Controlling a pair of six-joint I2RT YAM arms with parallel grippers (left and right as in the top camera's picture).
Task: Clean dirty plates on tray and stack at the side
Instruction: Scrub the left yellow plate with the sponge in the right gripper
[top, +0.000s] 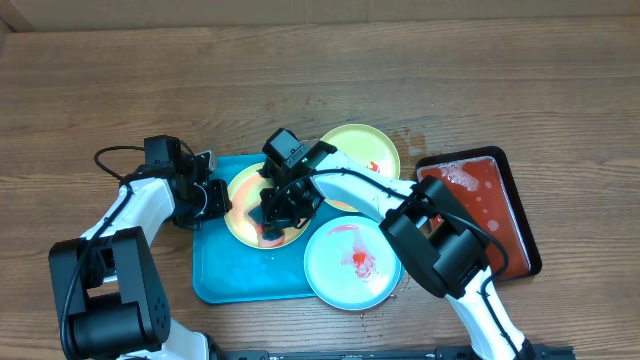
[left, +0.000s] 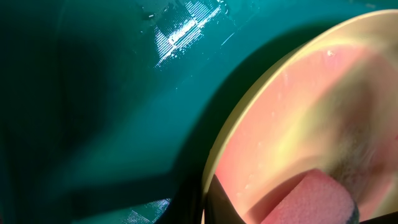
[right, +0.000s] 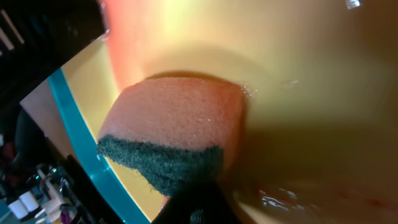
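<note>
Wood-grain table (top: 300, 90) bore a turquoise tray (top: 235, 280); there the round yellow-green plate (top: 240, 212) lay under a porous sponge (right: 174, 118) pinched by the right gripper (top: 280, 210). The left gripper (top: 212, 197) seemingly touched its rim, jaws hidden.

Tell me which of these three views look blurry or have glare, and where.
Overhead view: sharp, evenly lit. Left wrist view: soft throughout, white glare on the wet turquoise plastic tray, yellow-green round plate blurred. Right wrist view: pink sponge with dark scouring layer sharp, plate behind it out of focus, shadowed.
</note>
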